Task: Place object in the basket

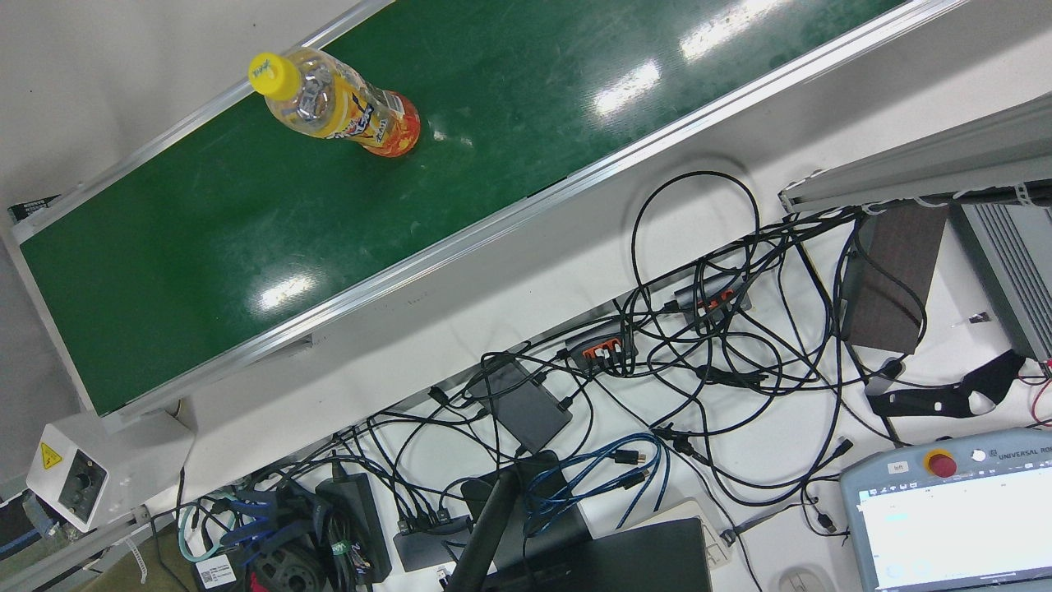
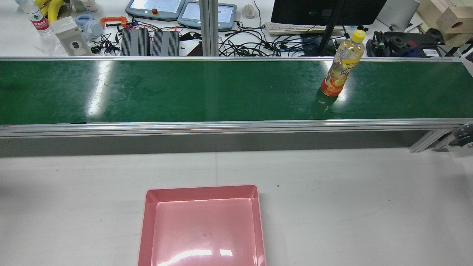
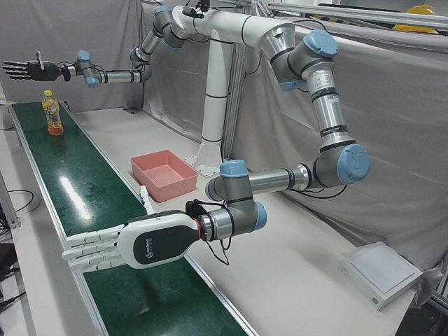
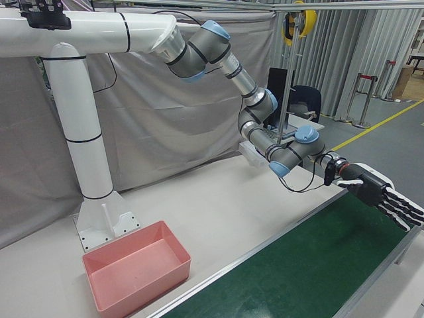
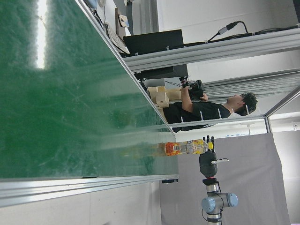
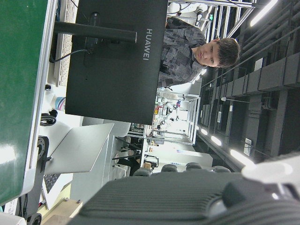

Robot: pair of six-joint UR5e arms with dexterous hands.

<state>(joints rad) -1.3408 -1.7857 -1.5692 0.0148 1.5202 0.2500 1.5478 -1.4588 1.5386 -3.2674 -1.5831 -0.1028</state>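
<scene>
A clear bottle [image 2: 340,70] with a yellow cap and orange label stands upright on the green belt [image 2: 184,92], towards its right end; it also shows as the bottle [image 1: 341,103] and the bottle [image 3: 51,115]. The pink basket [image 2: 201,189] sits empty on the white table in front of the belt. My right hand [image 3: 24,68] hovers open above and just beyond the bottle, fingers stretched out; the same right hand [image 4: 384,195] shows over the belt. My left hand [image 3: 105,248] hangs open and flat over the belt's other end, far from the bottle [image 5: 185,148].
Behind the belt lie tangled cables [image 1: 699,345], teach pendants [image 2: 155,8], a monitor [image 2: 325,11] and control boxes [image 2: 149,42]. A person [image 5: 206,110] stands beyond the belt's far rail. The arms' white pedestal [image 4: 93,172] rises behind the basket [image 4: 142,288].
</scene>
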